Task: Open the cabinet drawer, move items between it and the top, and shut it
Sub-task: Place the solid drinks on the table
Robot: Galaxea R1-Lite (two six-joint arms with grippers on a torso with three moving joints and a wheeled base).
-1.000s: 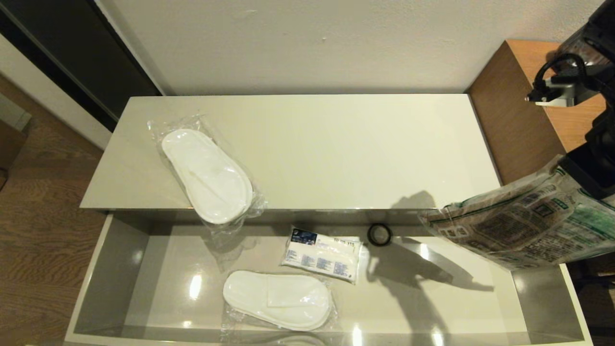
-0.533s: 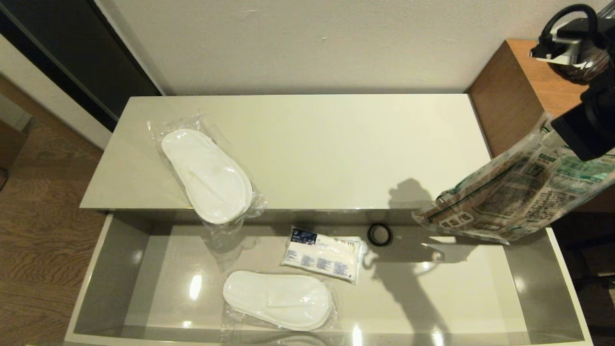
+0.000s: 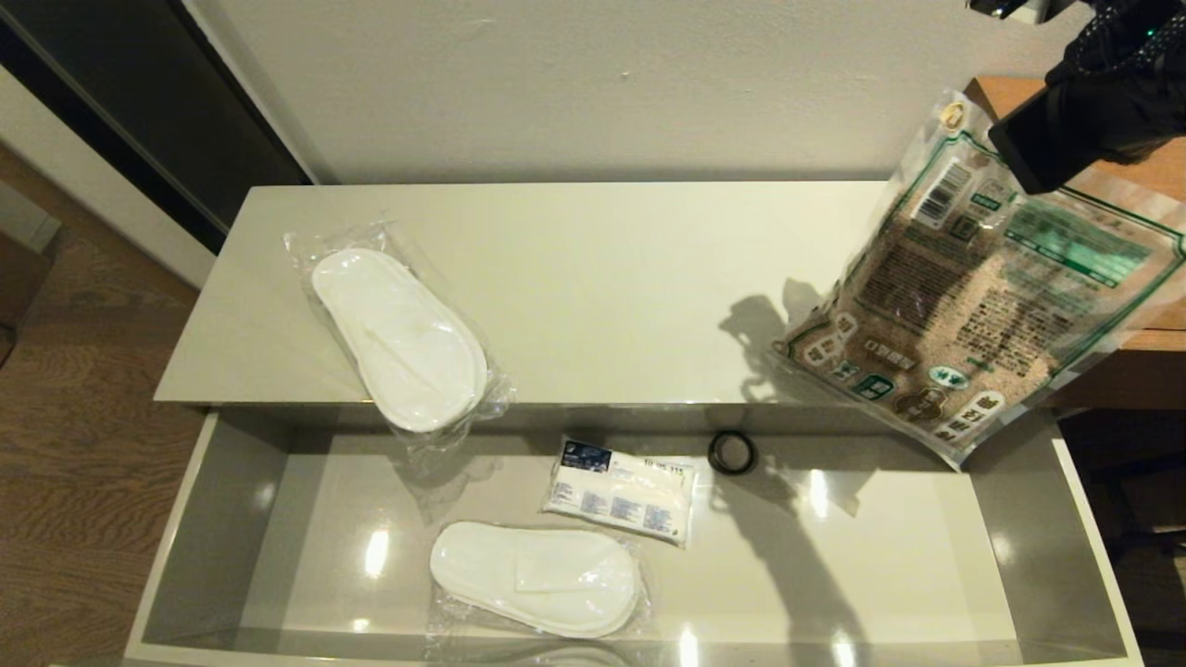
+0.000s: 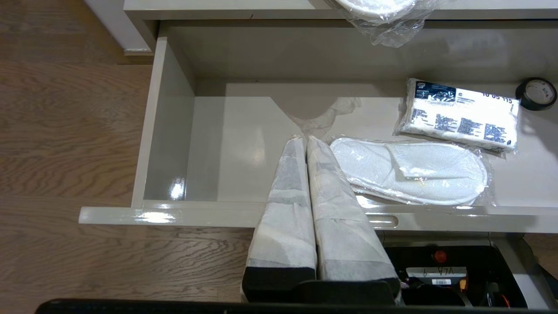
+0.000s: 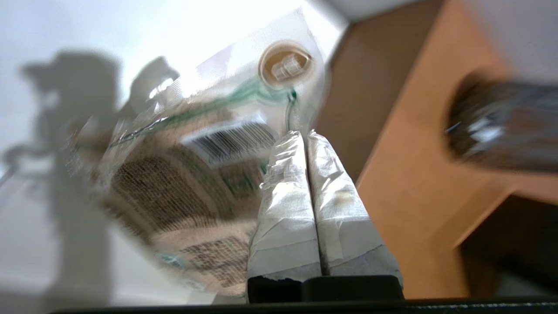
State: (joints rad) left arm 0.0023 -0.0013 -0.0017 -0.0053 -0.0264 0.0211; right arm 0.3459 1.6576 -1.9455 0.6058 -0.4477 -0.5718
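The cabinet drawer [image 3: 195, 547] stands pulled out, its grey lining showing. A flat white slipper pair in clear plastic [image 3: 400, 338] lies on the left of the cream top [image 3: 630, 278], overhanging its front edge. A second slipper pair [image 3: 537, 577] lies inside the drawer. My right gripper [image 3: 1024, 157] is shut on the upper edge of the clear grain bag [image 3: 973, 287], which hangs tilted in the air over the top's right end. In the right wrist view the shut gripper [image 5: 304, 136] pinches the bag [image 5: 174, 183]. My left gripper [image 4: 305, 140] is shut and empty, above the drawer's front rim [image 4: 174, 216].
A small white packet with blue print [image 3: 621, 491] and a small black ring [image 3: 732, 452] lie in the drawer near its back. A brown wood cube [image 3: 1005, 232] stands right of the cabinet, with a dark vase [image 5: 501, 126] on it. A wall rises behind; wood floor lies to the left.
My right gripper has risen and moved back with the grain bag, from over the drawer's right end to above the top's right end. The bag now shows more of its printed face. Nothing else moved.
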